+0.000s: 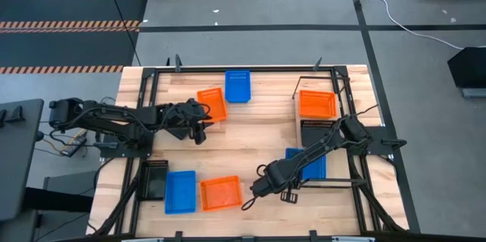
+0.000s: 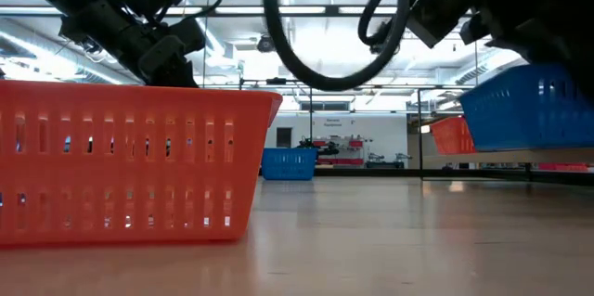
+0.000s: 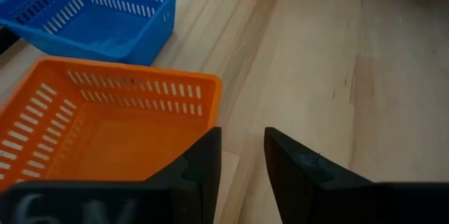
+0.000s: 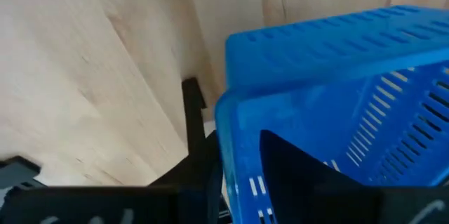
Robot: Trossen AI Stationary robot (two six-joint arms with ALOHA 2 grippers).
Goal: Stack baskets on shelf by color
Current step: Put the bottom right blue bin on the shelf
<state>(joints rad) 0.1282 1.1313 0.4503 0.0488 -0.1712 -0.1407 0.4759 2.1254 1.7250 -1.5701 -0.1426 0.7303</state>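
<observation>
The shelf [image 1: 298, 121] stands on the table's right side, with an orange basket [image 1: 317, 103] at its far end and a black basket [image 1: 317, 127] in the middle. My right arm reaches over its near end, where my right gripper [image 4: 235, 155] is opening around a blue basket's wall; the arm hides the fingers in the high view. My left gripper [image 1: 199, 130] is open, low over the table beside the near corner of another orange basket [image 1: 213, 105], touching nothing. A blue basket [image 1: 238, 85] lies just beyond that one. My right gripper is letting go of the blue basket's wall near a corner [image 4: 226, 122], one finger [image 4: 295, 171] inside and the other [image 4: 202, 171] outside. The fingers come from above, slanting down. The basket sits at the shelf board's level [image 2: 520, 101]; whether it rests there I cannot tell.
A black basket [image 1: 156, 180], a blue basket [image 1: 181, 191] and an orange basket [image 1: 220, 193] lie in a row near the table's near edge, left of my right arm. A black metal frame [image 1: 144, 90] borders the table. Bare wood lies in the table's middle.
</observation>
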